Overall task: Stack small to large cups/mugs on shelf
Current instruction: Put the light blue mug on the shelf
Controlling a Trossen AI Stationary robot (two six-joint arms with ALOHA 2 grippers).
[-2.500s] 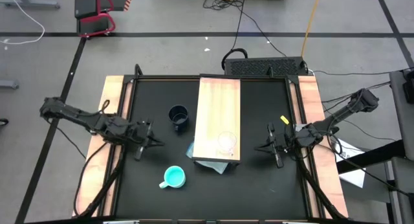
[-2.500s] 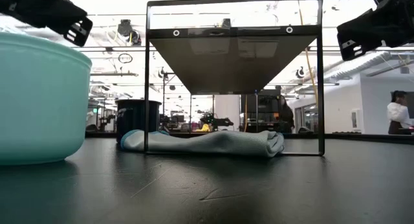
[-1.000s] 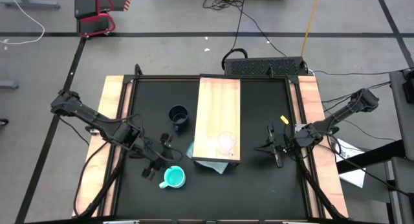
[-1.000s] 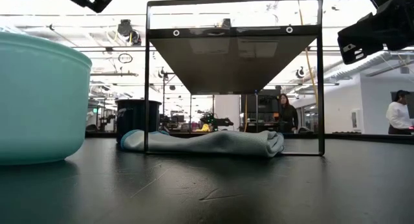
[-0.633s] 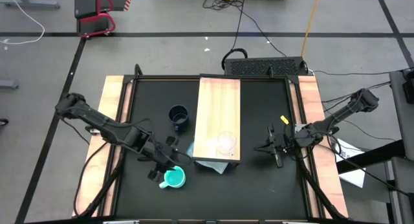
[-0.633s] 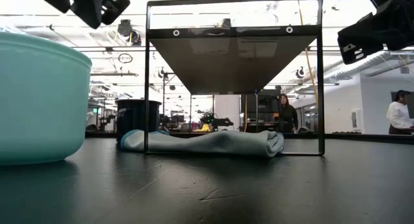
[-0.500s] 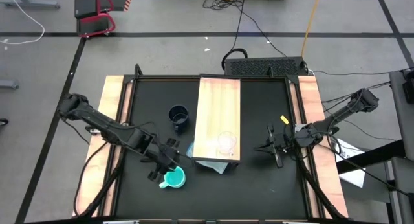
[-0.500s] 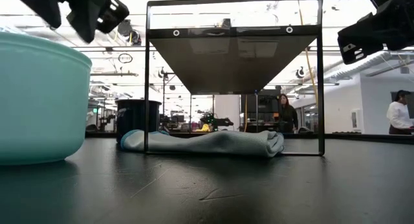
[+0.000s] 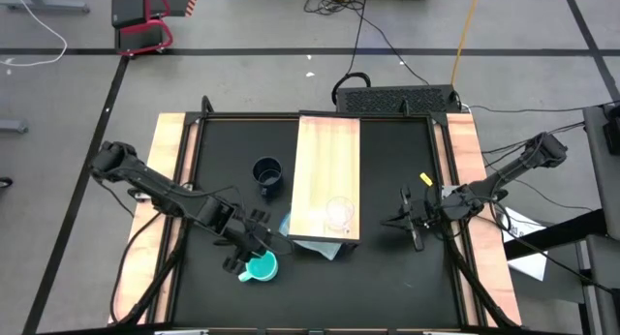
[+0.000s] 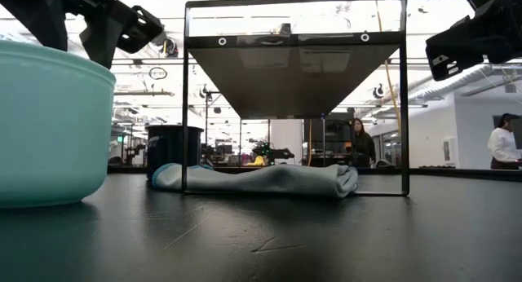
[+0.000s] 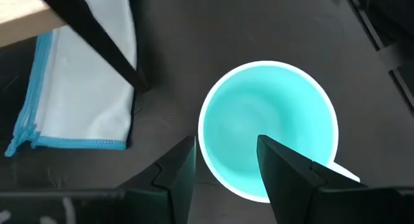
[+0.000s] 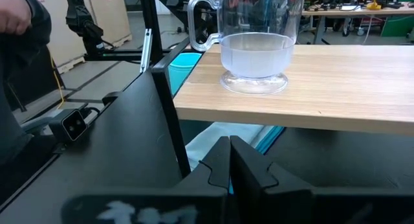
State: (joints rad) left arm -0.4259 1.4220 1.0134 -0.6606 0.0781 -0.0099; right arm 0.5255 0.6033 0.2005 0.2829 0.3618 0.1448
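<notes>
The left gripper (image 11: 223,169), fingers parted astride the turquoise mug's (image 11: 268,130) rim, prepared to pick it up; next it needed to clench. The right gripper (image 12: 229,162) waited, clenched, beside the shelf (image 9: 327,175).

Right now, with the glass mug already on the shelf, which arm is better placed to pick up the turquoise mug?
Left. The left gripper hangs open right over the turquoise mug, one finger above its mouth. The right gripper waits shut beyond the shelf.
</notes>
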